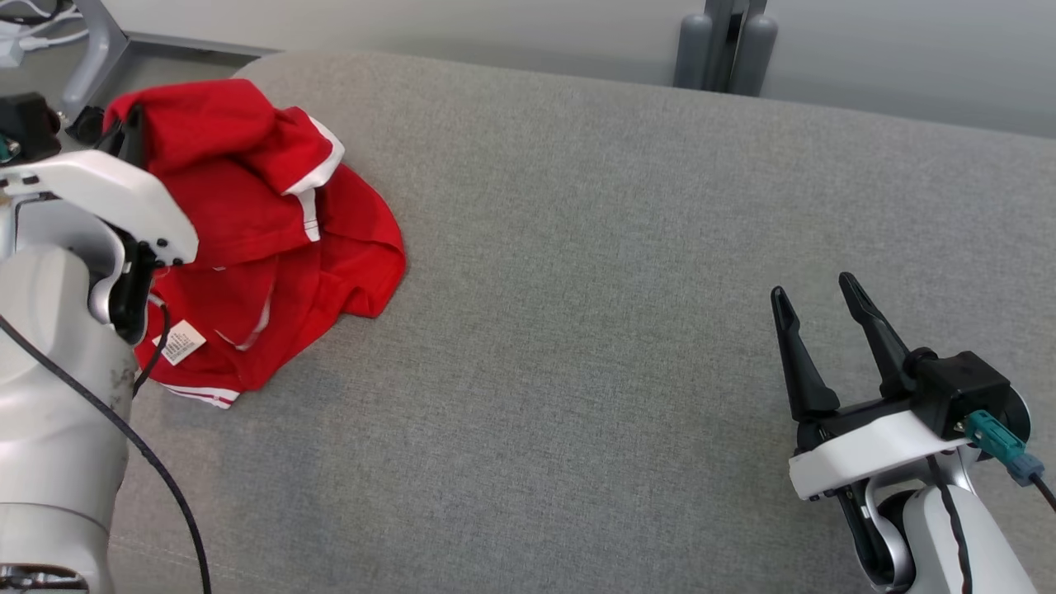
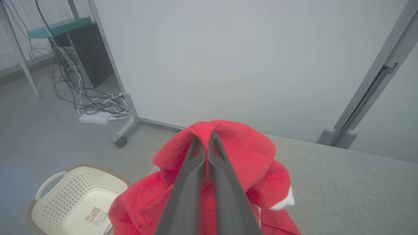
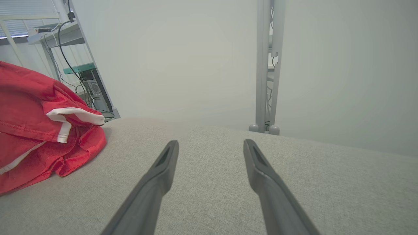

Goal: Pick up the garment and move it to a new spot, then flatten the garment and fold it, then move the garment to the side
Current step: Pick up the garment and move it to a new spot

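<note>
The red garment is bunched at the left end of the grey fabric-covered desk. A raised fold of it is pinched between the closed fingers of the left tool. The right tool is spread wide, nothing gripped, well apart from the garment. On the floor, a cream perforated laundry basket is seen, a printed label on its bottom.

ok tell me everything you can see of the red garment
The red garment is soft, matte cloth with white stripe trim and a white label near its lower edge. It is crumpled in a heap, not flattened, at the left end of the grey padded surface. The left tool is shut on a raised fold at its top, which peaks up; the rest lies on the surface.
</note>
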Tool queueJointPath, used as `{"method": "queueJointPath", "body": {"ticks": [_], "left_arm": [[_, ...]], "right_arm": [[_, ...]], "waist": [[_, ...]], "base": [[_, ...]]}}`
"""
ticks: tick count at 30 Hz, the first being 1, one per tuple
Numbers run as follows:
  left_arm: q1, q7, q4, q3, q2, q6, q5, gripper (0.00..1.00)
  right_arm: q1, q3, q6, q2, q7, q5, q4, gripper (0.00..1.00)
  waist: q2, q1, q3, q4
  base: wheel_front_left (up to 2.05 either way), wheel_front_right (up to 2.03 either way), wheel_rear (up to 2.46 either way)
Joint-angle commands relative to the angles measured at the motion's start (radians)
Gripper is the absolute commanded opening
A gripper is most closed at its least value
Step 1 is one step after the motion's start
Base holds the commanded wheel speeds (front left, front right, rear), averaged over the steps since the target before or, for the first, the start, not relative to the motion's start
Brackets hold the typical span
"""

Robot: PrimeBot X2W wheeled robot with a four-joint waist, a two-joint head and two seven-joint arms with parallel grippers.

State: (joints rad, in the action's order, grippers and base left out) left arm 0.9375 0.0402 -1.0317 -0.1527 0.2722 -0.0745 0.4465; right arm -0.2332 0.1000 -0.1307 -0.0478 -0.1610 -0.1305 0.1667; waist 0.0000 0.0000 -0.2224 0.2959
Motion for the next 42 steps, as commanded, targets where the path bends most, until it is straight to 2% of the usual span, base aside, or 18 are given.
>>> {"method": "queueJointPath", "body": {"ticks": [1,9,12,15,21,28,29,33,37,38,39,40,42], "left_arm": [[0.017,0.028,0.025,-0.013,-0.002,-0.003,-0.017,0.0],[-0.097,0.042,0.196,-0.144,-0.127,-0.028,-0.071,0.0],[-0.159,0.02,0.273,-0.215,-0.166,-0.035,-0.094,0.0],[-0.235,-0.022,0.37,-0.303,-0.198,-0.038,-0.104,0.0],[-0.277,-0.079,0.488,-0.406,-0.215,-0.04,-0.092,0.0],[-0.236,-0.14,0.587,-0.517,-0.219,-0.032,-0.094,0.0],[-0.236,-0.14,0.587,-0.517,-0.219,-0.032,-0.094,0.0],[-0.216,-0.169,0.604,-0.57,-0.217,-0.014,-0.051,0.0],[-0.213,-0.174,0.552,-0.616,-0.218,-0.004,0.0,0.0],[-0.21,-0.175,0.537,-0.624,-0.218,-0.002,0.011,0.04],[-0.204,-0.169,0.522,-0.63,-0.218,0.002,0.019,0.18],[-0.201,-0.161,0.514,-0.639,-0.218,0.002,0.032,1.0],[-0.192,-0.142,0.509,-0.658,-0.218,-0.004,0.048,1.0]], "right_arm": [[0.011,-0.005,0.0,-0.005,-0.013,-0.012,0.002,1.0],[0.035,-0.025,0.0,-0.005,-0.03,-0.047,0.014,1.0],[0.031,-0.029,0.0,-0.006,-0.032,-0.053,0.012,1.0],[0.013,-0.025,0.0,-0.006,-0.035,-0.067,0.009,1.0],[-0.007,-0.031,0.0,-0.005,-0.051,-0.082,0.018,1.0],[-0.017,-0.033,0.0,-0.005,-0.081,-0.128,0.047,1.0],[-0.017,-0.033,0.0,-0.005,-0.081,-0.128,0.047,1.0],[-0.017,-0.03,0.0,-0.004,-0.096,-0.153,0.062,1.0],[-0.018,-0.024,0.0,-0.004,-0.104,-0.18,0.074,1.0],[-0.02,-0.022,0.0,-0.004,-0.106,-0.187,0.076,1.0],[-0.021,-0.021,0.0,-0.004,-0.107,-0.19,0.078,1.0],[-0.022,-0.024,0.0,-0.004,-0.107,-0.192,0.079,1.0],[-0.022,-0.037,0.0,-0.004,-0.108,-0.192,0.079,1.0]], "waist": [[0.0,0.0,0.023,-0.005],[0.0,0.0,0.07,-0.052],[0.0,0.0,0.067,-0.093],[0.0,0.0,0.045,-0.172],[0.0,0.0,0.002,-0.327],[0.0,0.0,-0.035,-0.525],[0.0,0.0,-0.035,-0.525],[0.0,0.0,-0.058,-0.614],[0.0,0.0,-0.075,-0.667],[0.0,0.0,-0.079,-0.673],[0.0,0.0,-0.081,-0.676],[0.0,0.0,-0.083,-0.676],[0.0,0.0,-0.084,-0.666]], "base": [[0.0,0.0,0.0],[0.0,0.0,0.0],[0.0,0.0,0.0],[0.0,0.0,0.0],[0.0,0.0,0.0],[0.0,0.0,0.0],[0.0,0.0,0.0],[0.0,0.0,0.0],[0.0,0.0,0.0],[0.0,0.0,0.0],[0.0,0.0,0.0],[0.0,0.0,0.0],[0.0,0.0,0.0]]}}
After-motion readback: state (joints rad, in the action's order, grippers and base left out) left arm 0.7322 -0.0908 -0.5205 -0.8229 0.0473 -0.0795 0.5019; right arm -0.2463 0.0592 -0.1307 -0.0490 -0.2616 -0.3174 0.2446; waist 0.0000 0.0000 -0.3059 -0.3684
